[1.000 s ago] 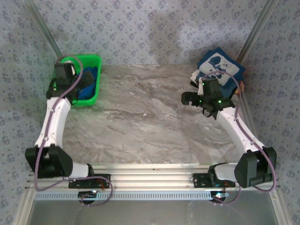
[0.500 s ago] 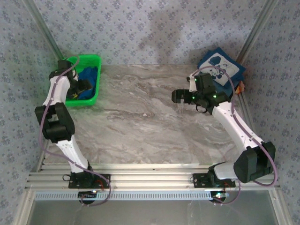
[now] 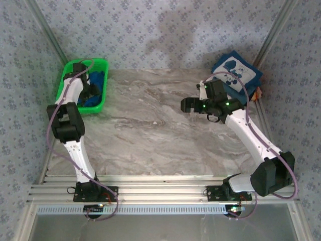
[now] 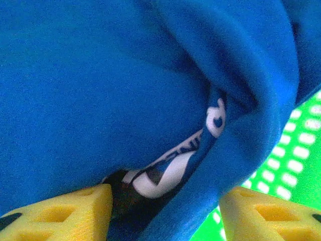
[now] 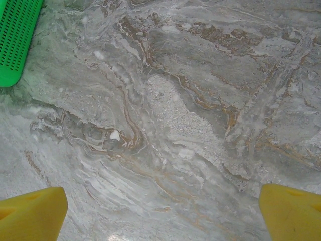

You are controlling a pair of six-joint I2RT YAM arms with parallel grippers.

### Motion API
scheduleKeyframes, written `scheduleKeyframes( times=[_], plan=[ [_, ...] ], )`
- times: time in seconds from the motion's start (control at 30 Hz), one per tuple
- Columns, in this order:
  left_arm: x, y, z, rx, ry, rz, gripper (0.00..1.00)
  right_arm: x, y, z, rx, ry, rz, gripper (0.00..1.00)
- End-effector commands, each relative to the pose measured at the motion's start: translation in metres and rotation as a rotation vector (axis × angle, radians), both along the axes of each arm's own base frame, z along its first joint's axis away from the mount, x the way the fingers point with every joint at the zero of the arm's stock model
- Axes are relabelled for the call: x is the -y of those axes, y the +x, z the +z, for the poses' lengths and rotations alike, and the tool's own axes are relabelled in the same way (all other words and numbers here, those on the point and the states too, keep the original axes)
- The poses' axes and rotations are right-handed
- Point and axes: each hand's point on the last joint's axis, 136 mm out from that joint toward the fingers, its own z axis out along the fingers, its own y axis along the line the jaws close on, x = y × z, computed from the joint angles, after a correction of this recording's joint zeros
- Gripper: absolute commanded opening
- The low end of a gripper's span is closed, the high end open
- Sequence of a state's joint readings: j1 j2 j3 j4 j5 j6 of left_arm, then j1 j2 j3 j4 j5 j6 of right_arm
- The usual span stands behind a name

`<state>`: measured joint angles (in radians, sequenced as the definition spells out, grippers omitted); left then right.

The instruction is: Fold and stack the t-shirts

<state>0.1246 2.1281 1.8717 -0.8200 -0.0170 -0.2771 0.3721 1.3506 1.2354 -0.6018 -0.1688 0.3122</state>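
A royal-blue t-shirt (image 3: 98, 84) lies crumpled in the green basket (image 3: 100, 62) at the back left. My left gripper (image 3: 91, 91) reaches down into that basket. In the left wrist view, a fold of the blue t-shirt (image 4: 100, 85) with white lettering (image 4: 165, 173) runs between the yellow fingers (image 4: 65, 213) of the left gripper (image 4: 165, 216); the jaws stand partly apart, with small gaps beside the cloth. A navy t-shirt (image 3: 235, 70) with a white cartoon print tops a folded pile at the back right. My right gripper (image 3: 187, 104) hovers open over the bare table (image 5: 165, 125), its fingers empty.
The basket's green mesh wall (image 4: 296, 160) is close on the right of the left fingers. A corner of the basket (image 5: 17, 35) shows far left in the right wrist view. An orange edge (image 3: 258, 93) peeks from under the folded pile. Patterned walls close in the table.
The left arm has pushed deeper into the basket and its jaws have narrowed around the blue cloth. The right arm has swung left, away from the folded pile, still open.
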Motion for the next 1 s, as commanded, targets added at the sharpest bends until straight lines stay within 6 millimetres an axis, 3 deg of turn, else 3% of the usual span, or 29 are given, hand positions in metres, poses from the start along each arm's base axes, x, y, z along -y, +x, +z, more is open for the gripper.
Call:
scheduleKeyframes(
  times=[0.0,0.13,0.27,0.37,0.57,0.67,0.83,0.97],
  plan=[
    [-0.014,0.008,0.014,0.020,0.075,0.020,0.43,-0.003,0.000,0.006,-0.003,0.005,-0.012,1.00],
    [-0.003,0.017,0.031,0.064,-0.017,-0.037,0.03,-0.002,-0.001,0.003,-0.004,-0.005,-0.012,1.00],
    [0.002,0.021,0.078,0.171,-0.042,-0.063,0.00,0.000,0.000,0.002,0.000,-0.015,-0.016,1.00],
    [0.006,0.020,0.125,0.252,-0.070,-0.079,0.00,0.000,0.001,0.001,0.001,-0.016,-0.017,1.00],
    [0.030,0.008,0.243,0.520,-0.154,-0.122,0.00,-0.004,0.007,-0.005,0.004,0.002,-0.018,1.00],
    [0.061,0.001,0.310,0.662,-0.228,-0.194,0.00,-0.007,0.013,-0.008,0.004,0.010,-0.013,1.00],
    [0.097,-0.024,0.421,0.948,-0.331,-0.291,0.00,-0.016,0.024,-0.010,-0.002,0.034,0.006,1.00],
    [0.121,-0.046,0.495,1.162,-0.518,-0.353,0.00,-0.018,0.028,-0.012,-0.006,0.039,0.016,1.00]
  ],
)
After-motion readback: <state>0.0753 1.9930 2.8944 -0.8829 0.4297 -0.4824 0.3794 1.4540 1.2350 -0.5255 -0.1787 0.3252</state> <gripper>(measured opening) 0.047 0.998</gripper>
